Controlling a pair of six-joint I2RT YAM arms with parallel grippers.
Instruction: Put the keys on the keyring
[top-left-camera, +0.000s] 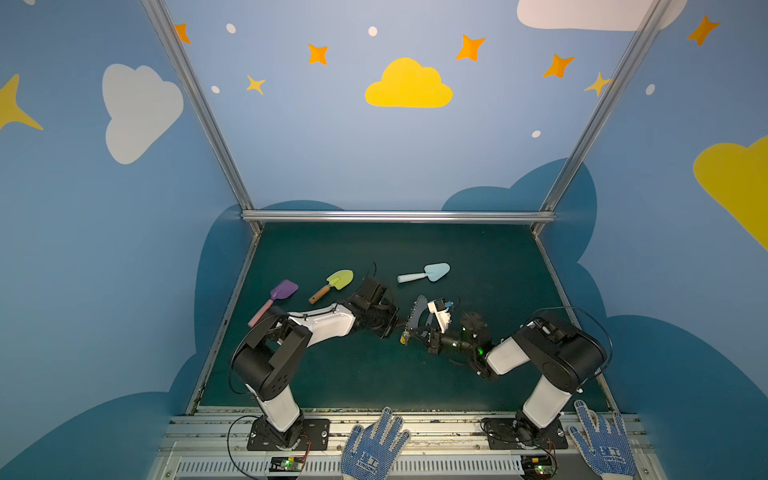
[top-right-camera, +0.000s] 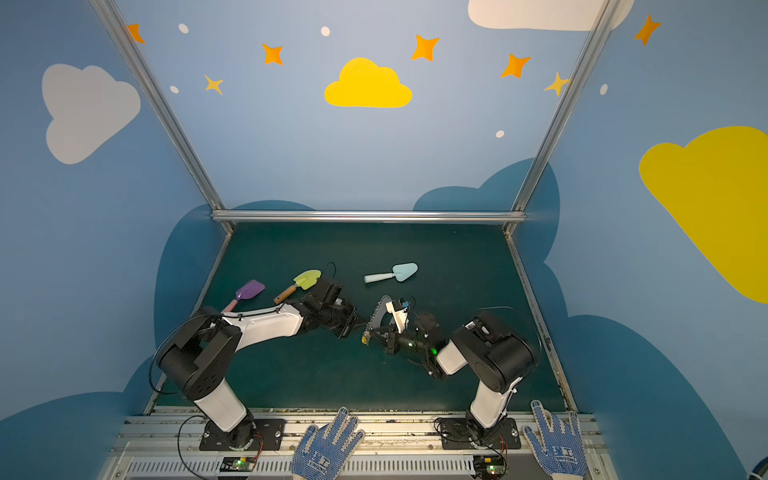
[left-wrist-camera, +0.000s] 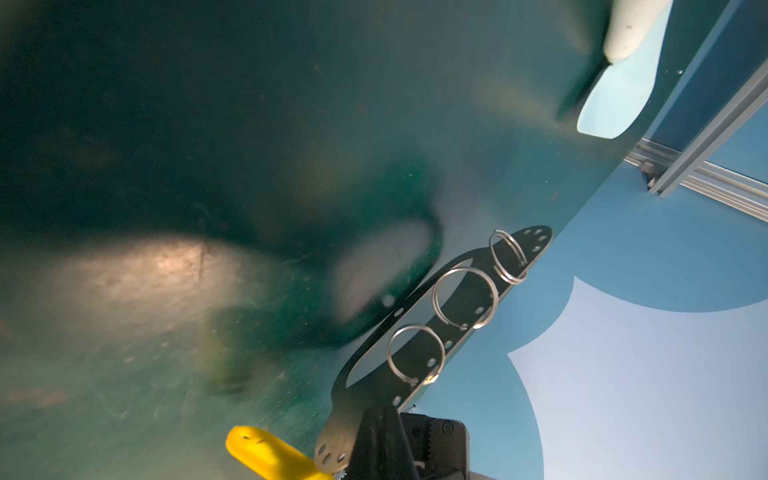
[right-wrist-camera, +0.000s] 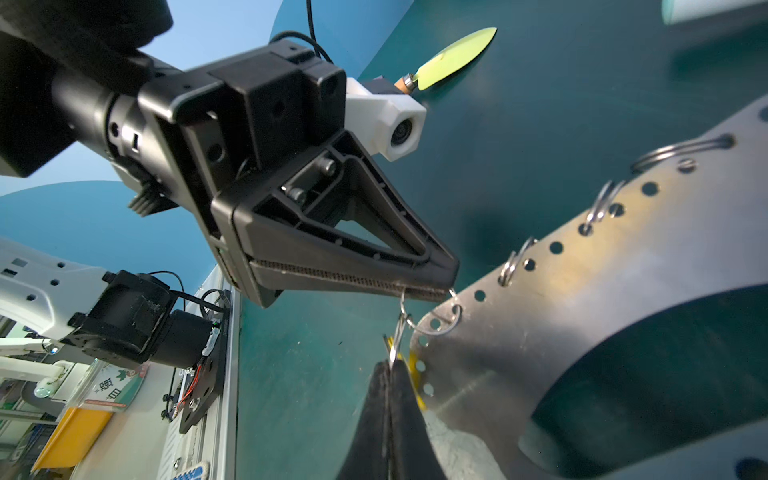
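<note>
Left gripper pinches a small ring on the keyring edge, likely steadying it, while the right gripper just beside clamps the keys for threading

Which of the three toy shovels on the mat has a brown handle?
The yellow-green plastic shovel, middle of the three; the purple shovel has a pink handle, the pale blue shovel a whitish one.

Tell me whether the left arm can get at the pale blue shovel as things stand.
Probably not yet: the left tool is shut on a small ring of the keyring, so it is busy. The mat toward the pale blue shovel looks bare.
</note>
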